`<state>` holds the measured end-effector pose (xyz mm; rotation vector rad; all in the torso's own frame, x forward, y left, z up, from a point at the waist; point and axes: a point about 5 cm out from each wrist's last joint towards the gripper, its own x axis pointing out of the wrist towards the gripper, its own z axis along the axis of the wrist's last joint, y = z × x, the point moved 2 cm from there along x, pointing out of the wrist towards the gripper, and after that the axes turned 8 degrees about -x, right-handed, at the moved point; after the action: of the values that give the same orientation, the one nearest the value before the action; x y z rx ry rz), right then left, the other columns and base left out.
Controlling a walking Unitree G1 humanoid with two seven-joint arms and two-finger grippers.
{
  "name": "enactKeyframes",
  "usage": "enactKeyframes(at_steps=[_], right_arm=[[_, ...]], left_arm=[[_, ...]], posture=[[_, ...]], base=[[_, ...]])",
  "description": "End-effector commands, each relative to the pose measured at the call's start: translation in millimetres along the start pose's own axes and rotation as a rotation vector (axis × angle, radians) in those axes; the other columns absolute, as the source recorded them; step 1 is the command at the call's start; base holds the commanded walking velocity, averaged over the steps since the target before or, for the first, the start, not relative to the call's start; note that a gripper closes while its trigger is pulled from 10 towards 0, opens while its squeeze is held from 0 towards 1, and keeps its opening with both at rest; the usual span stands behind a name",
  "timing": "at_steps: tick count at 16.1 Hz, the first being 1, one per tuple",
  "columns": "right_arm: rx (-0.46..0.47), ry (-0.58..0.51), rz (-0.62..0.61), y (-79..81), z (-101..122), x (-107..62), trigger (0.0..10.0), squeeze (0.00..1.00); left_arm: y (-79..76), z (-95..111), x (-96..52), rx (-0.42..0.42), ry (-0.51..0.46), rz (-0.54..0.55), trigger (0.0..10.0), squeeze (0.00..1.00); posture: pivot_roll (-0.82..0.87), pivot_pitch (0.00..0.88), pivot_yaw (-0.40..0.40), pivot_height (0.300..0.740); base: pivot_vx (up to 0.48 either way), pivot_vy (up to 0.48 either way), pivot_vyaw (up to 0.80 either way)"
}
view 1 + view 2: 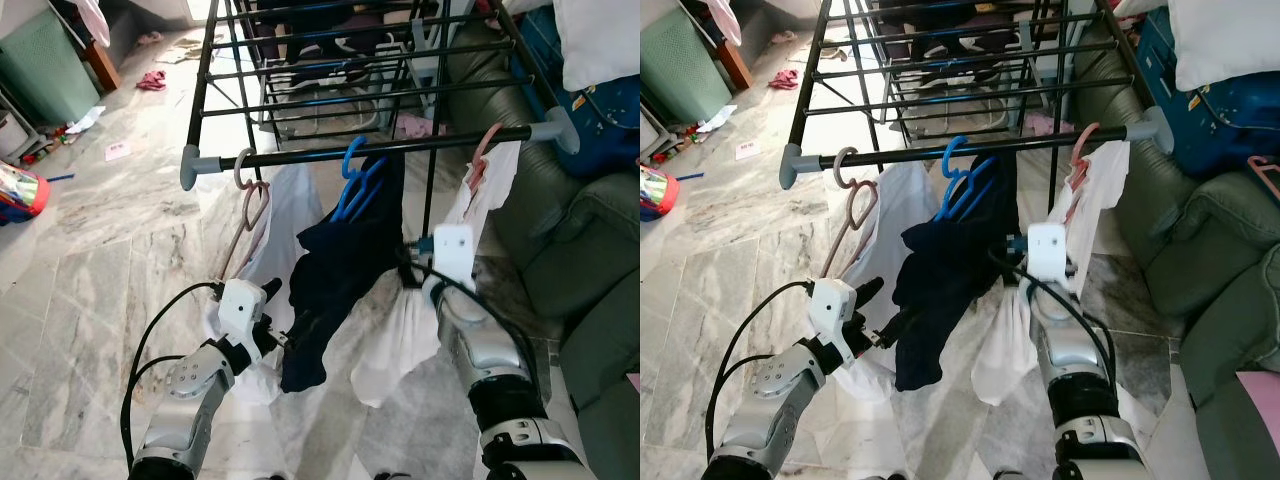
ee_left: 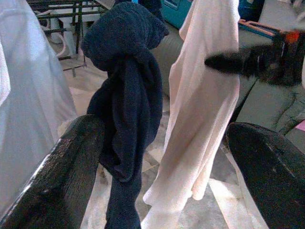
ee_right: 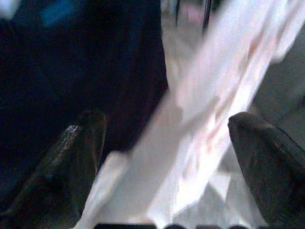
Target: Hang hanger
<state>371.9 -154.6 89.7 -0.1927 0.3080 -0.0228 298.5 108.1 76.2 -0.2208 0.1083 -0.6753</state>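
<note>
A black rail (image 1: 400,150) of the drying rack carries three hangers. A blue hanger (image 1: 352,170) in the middle holds a dark navy garment (image 1: 335,270). A pale pink hanger (image 1: 250,205) with a white garment (image 1: 285,210) hangs to its left. At the right end a pink hanger (image 1: 485,150) carries a white cloth (image 1: 400,340). My left gripper (image 1: 278,318) is open, low beside the navy garment (image 2: 126,95), with nothing between its fingers (image 2: 71,167). My right gripper (image 3: 167,118) is open between the navy garment and the white cloth (image 3: 214,114), partly hidden in the eye views.
A green sofa (image 1: 570,260) with a blue bag (image 1: 600,110) stands close on the right. The rack's further rails (image 1: 320,60) run behind. A green laundry basket (image 1: 40,60), a toy (image 1: 20,190) and scattered clutter lie on the marble floor at the left.
</note>
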Motion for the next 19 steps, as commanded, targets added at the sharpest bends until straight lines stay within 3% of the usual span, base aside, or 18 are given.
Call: enactKeyframes(at_steps=[1, 6, 12, 15, 19], right_arm=[[0.024, 0.035, -0.013, -1.8, -4, 1.9, 10.0, 0.00], [-0.017, 0.049, -0.151, -44.6, -14, -0.4, 10.0, 0.00], [-0.088, -0.019, -0.076, -43.9, -2, -0.2, 10.0, 0.00], [-0.145, -0.037, -0.114, -64.6, 12, 5.2, 10.0, 0.00], [-0.146, -0.035, -0.119, -73.5, 16, 9.1, 10.0, 0.00]], left_arm=[[1.8, -3, -2.0, 0.000, 0.026, -0.004, 10.0, 0.00], [0.6, -1, 4.7, -0.003, 0.019, -0.005, 10.0, 0.00], [-0.8, -4, 10.7, -0.007, 0.027, -0.011, 10.0, 0.00], [1.1, -2, 12.5, -0.001, 0.022, -0.004, 10.0, 0.00], [3.2, -4, 11.0, 0.003, 0.026, 0.004, 10.0, 0.00]], posture=[[0.04, 0.170, 0.112, 0.740], [0.01, 0.161, 0.113, 0.740], [-0.01, 0.163, 0.113, 0.740], [0.00, 0.154, 0.112, 0.740], [0.01, 0.147, 0.114, 0.740]], base=[[0.000, 0.000, 0.00], [0.000, 0.000, 0.00], [0.000, 0.000, 0.00], [0.000, 0.000, 0.00], [0.000, 0.000, 0.00]])
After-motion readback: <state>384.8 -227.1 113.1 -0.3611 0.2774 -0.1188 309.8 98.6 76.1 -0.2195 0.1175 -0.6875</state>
